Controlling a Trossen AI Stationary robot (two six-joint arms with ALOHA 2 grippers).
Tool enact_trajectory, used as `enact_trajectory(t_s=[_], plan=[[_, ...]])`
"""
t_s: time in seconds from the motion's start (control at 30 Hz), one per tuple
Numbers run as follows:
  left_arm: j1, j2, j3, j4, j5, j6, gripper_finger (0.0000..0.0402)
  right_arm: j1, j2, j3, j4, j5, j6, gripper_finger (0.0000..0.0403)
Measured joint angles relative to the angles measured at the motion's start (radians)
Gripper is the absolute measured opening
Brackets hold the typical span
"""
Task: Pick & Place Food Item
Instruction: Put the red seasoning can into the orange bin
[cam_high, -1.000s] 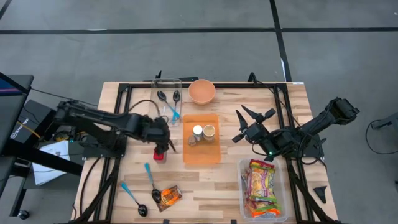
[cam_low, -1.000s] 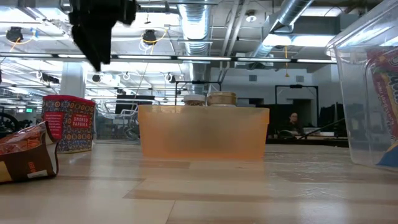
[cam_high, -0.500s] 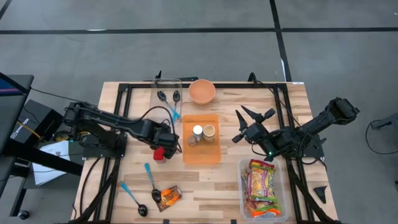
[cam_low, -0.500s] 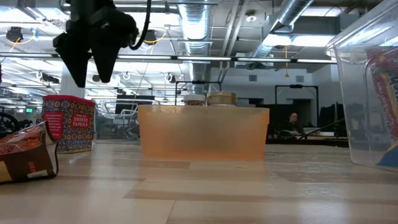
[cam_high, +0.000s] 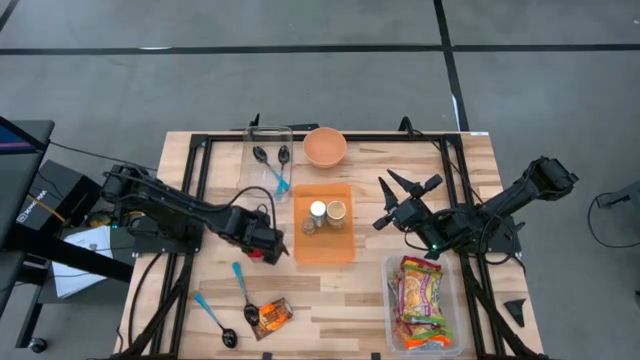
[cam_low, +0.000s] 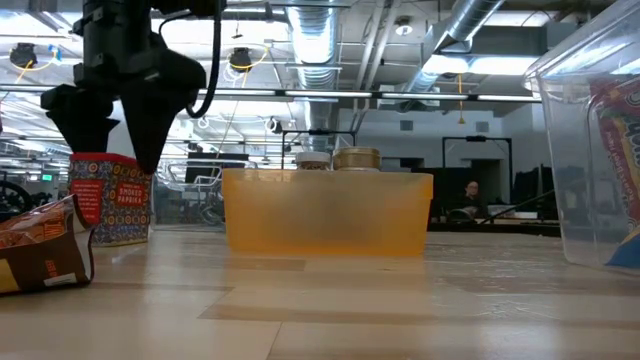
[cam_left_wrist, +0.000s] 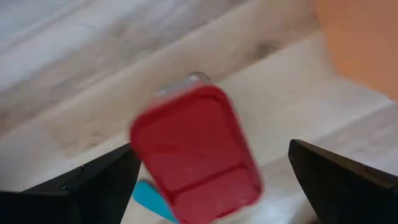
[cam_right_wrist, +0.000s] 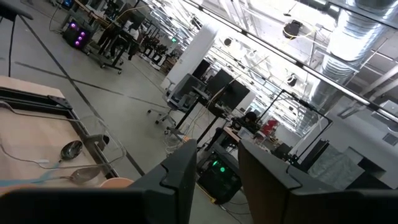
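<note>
A red tin labelled smoked paprika (cam_low: 112, 200) stands upright on the table, left of the orange tray (cam_high: 325, 245). In the high view only a sliver of the red tin (cam_high: 257, 255) shows beneath the arm. My left gripper (cam_low: 115, 150) points straight down over it and is open. In the left wrist view its fingers stand wide on either side of the tin's red lid (cam_left_wrist: 196, 149) without touching it. My right gripper (cam_high: 400, 200) hangs raised over the table's right half, pointing level, slightly open with nothing between its fingers.
The orange tray holds three small jars (cam_high: 327, 211). An orange bowl (cam_high: 325, 146) and a clear container of spoons (cam_high: 270, 155) stand at the far edge. A clear bin of snack packets (cam_high: 425, 300) is near right. Loose spoons (cam_high: 240, 290) and a snack packet (cam_high: 272, 316) lie near left.
My left gripper has come down toward the red tin, shifting a little toward the table's near edge, and has rolled about its own axis. Its fingers have stayed open and now flank the tin's top. The tin has not moved.
</note>
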Motion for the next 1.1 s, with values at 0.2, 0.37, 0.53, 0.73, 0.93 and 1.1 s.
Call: enact_trajectory(t_s=[0.2, 0.37, 0.53, 0.73, 0.93, 1.1], plan=[[0.002, -0.02, -0.001, -0.028, -0.061, 0.028, 0.0365, -0.013, 0.0, 0.0, 0.0, -0.002, 0.0, 0.0115], [0.002, -0.025, -0.04, -0.019, -0.048, 0.047, 0.0302, -0.03, 0.0, 0.0, -0.004, 0.001, 0.001, 0.0115], [0.002, -0.025, -0.059, 0.001, -0.024, 0.084, 0.0218, -0.032, 0.0, 0.0, -0.017, 0.001, 0.007, 0.0115], [0.002, -0.079, -0.06, -0.005, -0.043, 0.226, 0.0209, -0.032, 0.0, 0.0, -0.017, 0.002, 0.008, 0.0115], [0.002, -0.188, -0.06, 0.003, -0.04, 0.456, 0.0209, -0.032, 0.0, 0.0, -0.017, 0.002, 0.008, 0.0115], [0.001, -0.255, -0.06, 0.121, 0.002, 0.666, 0.0209, -0.032, 0.0, 0.0, -0.015, 0.002, 0.008, 0.0115]])
